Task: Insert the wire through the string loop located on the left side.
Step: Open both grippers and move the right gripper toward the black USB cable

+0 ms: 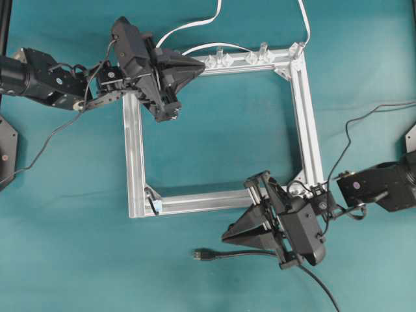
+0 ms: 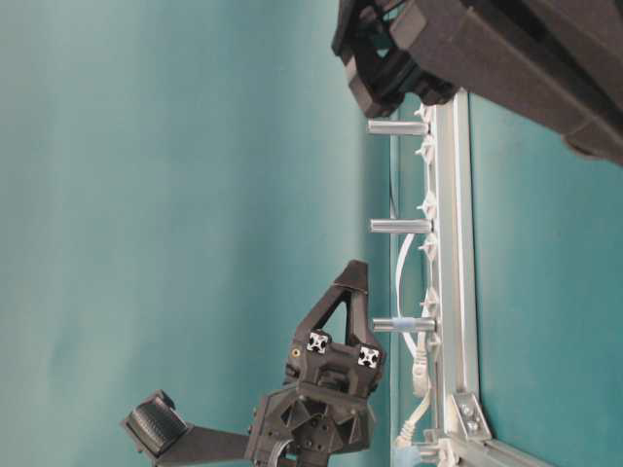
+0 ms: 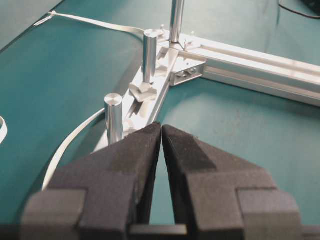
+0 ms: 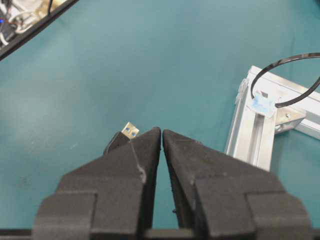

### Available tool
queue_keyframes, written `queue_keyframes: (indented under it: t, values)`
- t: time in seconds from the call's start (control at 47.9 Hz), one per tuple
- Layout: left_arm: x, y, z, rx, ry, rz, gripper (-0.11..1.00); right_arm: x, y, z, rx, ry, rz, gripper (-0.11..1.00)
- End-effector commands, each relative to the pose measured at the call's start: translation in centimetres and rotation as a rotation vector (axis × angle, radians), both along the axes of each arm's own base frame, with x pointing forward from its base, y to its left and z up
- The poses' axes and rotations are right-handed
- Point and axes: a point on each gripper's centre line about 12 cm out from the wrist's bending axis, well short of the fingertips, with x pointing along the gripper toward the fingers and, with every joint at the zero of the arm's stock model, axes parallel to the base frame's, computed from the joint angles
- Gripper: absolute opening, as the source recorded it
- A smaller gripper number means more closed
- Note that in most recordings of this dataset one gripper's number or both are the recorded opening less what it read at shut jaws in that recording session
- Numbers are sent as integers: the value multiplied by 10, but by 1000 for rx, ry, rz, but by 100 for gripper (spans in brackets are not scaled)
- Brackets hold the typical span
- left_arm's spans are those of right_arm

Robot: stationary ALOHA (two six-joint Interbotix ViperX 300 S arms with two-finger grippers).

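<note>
— Wire (image 1: pixel 244 254) position first: where does it lie?

— It lies on the teal table (image 1: pixel 214 130), outside the near rail of the aluminium frame (image 1: pixel 305 110). Its plug (image 1: pixel 201 255) rests flat and free, and the black cable runs from it under the right gripper (image 1: pixel 227 235) toward the near edge of the table. In the right wrist view the plug (image 4: pixel 130 131) shows just beside the tip of the left finger, on the cloth below it.

— Is the right gripper holding it?

— No. Its two fingers (image 4: pixel 190 160) are pressed together with only a thin slit between them, and nothing sits in that slit. The gripper hovers above the cable, just outside the frame.

— And the string loop?

— In the overhead view the string loop (image 1: pixel 155 205) is at the near left corner of the frame, on a small silver bracket. In the right wrist view a thin dark loop (image 4: pixel 285 82) rises from that corner. It is well apart from the plug.

— What about the left gripper?

— The left gripper (image 1: pixel 198 65) is over the far left corner of the frame. Its jaws are also closed together and empty. In the left wrist view the tips (image 3: pixel 161 131) point along the far rail, near the upright metal pegs (image 3: pixel 114 117), with a white cable (image 3: pixel 70 142) lying beside the rail
</note>
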Motion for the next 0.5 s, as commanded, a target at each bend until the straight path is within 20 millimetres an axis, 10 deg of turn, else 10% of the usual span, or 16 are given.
queue_keyframes:
  t: [0.0, 0.146, 0.48]
  values:
    - [2, -5, 21, 70, -26, -57, 15, 4, 0, 14, 8, -46, -1, 20]
    - [-3, -7, 28, 87, 29, -69, 0, 8, 1, 11, 9, -44, -5, 1]
    - [-27, -16, 46, 102, 86, -89, 0, 13, -1, 12, 57, -39, -56, 0]
